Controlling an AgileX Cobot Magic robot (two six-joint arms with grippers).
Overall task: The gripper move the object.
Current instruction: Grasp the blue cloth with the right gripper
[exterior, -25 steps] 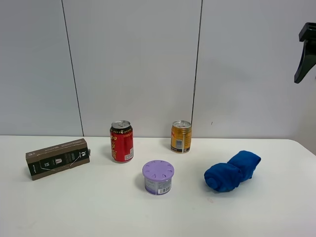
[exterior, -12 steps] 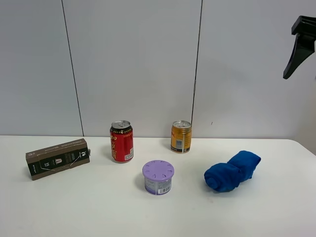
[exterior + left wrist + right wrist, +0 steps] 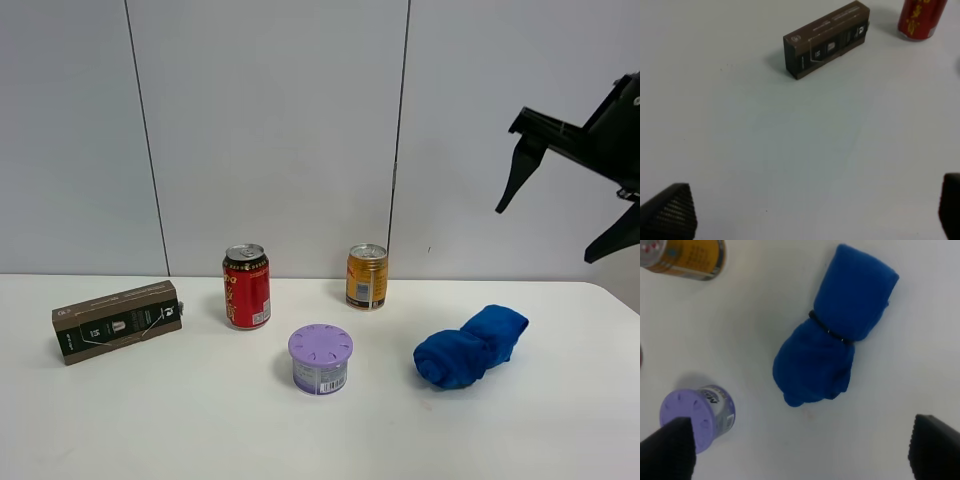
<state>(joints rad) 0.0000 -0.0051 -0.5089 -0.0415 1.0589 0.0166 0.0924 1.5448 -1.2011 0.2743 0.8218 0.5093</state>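
A blue rolled cloth (image 3: 470,347) lies on the white table (image 3: 200,420) at the right; it also shows in the right wrist view (image 3: 835,357). My right gripper (image 3: 545,235) hangs open and empty high above it, with the cloth between its spread fingers in the right wrist view (image 3: 800,450). My left gripper (image 3: 810,210) is open and empty above bare table, short of a brown box (image 3: 826,40). The left gripper is out of the exterior view.
A purple-lidded tub (image 3: 320,358) stands mid-table, left of the cloth. A red can (image 3: 246,287) and a yellow can (image 3: 367,277) stand behind it near the wall. The brown box (image 3: 118,321) lies at the far left.
My right gripper has come down and to the left from the top right corner, and both open fingers now show above the cloth. Nothing on the table has moved.
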